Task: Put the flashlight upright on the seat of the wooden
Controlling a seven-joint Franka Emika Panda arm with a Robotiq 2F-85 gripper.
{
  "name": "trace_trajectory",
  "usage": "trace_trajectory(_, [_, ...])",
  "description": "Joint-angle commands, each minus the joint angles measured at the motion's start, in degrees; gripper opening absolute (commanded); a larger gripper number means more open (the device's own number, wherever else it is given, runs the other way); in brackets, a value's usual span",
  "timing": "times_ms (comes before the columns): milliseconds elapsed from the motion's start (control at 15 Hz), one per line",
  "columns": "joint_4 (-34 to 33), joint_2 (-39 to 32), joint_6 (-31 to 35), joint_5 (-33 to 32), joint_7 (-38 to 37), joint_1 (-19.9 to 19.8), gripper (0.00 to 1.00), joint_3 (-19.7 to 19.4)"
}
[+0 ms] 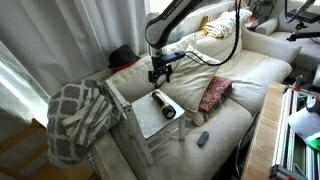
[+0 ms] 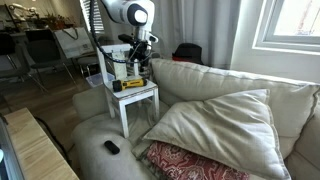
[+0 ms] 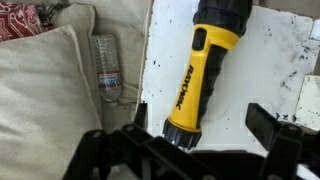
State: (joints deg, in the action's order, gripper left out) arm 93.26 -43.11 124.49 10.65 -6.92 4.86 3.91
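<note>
Upper centre of the wrist view: flashlight (image 3: 200, 70) lies flat on the seat (image 3: 275, 70), not upright yet. Gripper (image 3: 201, 115) hangs over its near end, jaws wide, holding nothing. Risks I see: the round body rolls if I pinch off-axis, and stood on a narrow end it could topple off the seat edge.

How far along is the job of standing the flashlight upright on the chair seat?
Done: the flashlight is already on the seat, but lying flat. In hand: the open pincer hovers above it, gripping nothing. Left: grasp it and stand it upright.
</note>
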Motion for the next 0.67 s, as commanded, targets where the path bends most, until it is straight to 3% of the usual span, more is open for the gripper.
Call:
trace_trajectory(0, [-3.87, -5.09, -0.89, -0.82, -0.99, 0.56, 1.00, -0.32])
trace_trajectory(600, [-7.07, -11.38, 1.56, -0.31, -5.58, 1.32, 1.00, -0.94])
